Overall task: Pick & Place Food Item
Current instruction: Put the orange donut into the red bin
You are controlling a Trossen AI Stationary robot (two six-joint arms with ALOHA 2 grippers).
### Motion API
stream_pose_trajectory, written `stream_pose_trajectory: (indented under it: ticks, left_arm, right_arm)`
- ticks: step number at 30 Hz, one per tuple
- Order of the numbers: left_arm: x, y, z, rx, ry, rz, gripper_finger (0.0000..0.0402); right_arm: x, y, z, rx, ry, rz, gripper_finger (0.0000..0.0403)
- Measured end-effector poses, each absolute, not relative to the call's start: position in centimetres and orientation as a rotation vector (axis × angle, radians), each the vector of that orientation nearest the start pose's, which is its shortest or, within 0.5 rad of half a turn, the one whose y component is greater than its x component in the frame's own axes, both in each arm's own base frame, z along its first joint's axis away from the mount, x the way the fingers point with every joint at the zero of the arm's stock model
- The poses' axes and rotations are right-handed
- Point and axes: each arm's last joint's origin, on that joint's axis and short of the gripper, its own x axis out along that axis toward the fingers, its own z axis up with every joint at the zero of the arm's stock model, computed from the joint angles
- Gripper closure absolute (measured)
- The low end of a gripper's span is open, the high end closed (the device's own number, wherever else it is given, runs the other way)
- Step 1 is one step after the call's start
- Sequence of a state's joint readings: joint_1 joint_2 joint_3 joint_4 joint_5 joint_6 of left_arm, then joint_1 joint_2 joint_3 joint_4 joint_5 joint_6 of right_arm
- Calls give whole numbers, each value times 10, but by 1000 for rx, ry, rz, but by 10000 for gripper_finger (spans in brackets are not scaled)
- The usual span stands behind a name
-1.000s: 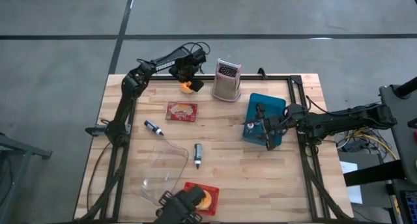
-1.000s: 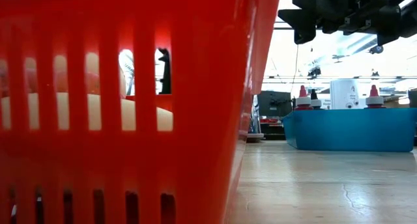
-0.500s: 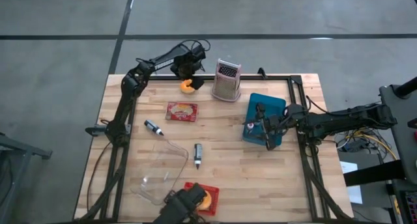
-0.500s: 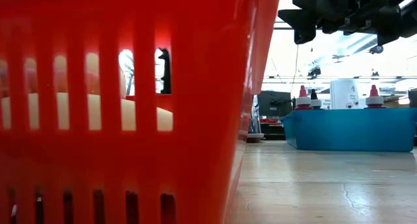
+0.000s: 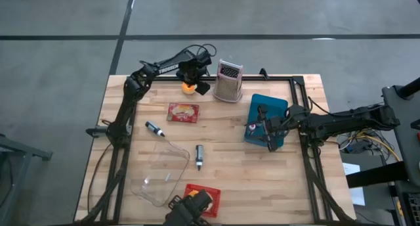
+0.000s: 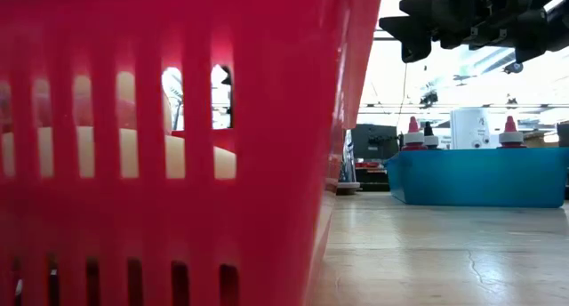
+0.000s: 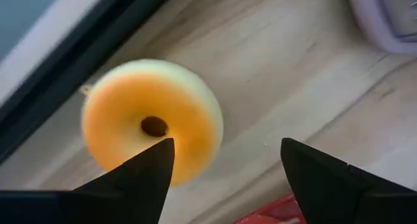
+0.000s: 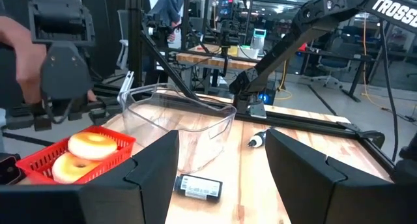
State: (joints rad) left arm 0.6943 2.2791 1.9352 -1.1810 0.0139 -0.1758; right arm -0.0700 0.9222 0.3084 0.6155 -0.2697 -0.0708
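Here the left gripper [image 7: 225, 162], fingers spread and empty, hovers above an orange-glazed doughnut [image 5: 189, 88] lying flat on the table's far edge beside the grater [image 5: 228, 81]. The doughnut looks light, soft and crushable, so a gentle pinch across its ring seems best. The right gripper [image 8: 221, 175] waits spread over the blue bin [image 5: 264, 117].

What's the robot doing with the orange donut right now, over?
Left gripper open, hovering over the orange donut by the grater. Donut on the table, not gripped. Right gripper open, waiting above the blue bin. Nothing in the way.

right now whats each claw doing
Left claw: open, above the orange donut, holding nothing.
Right claw: open, empty, over the blue bin.
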Motion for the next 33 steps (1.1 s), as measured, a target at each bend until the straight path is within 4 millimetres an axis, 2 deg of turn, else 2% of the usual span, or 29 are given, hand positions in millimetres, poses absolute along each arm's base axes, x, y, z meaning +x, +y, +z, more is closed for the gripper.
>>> stream_pose_trajectory:
  ticks: [4, 8, 20, 33]
  left_arm:
    - [343, 284, 168, -708, 1405, 627, 119]
    - [341, 285, 163, -699, 1408, 645, 119]
    - [343, 293, 173, -622, 1373, 701, 120]
    - [340, 294, 159, -597, 1449, 737, 120]
  right_arm:
    - [191, -6, 222, -71, -8, 199, 179]
    - [191, -6, 222, -67, -7, 199, 179]
    - [191, -6, 222, -78, -8, 199, 179]
    - [191, -6, 221, -77, -3, 200, 179]
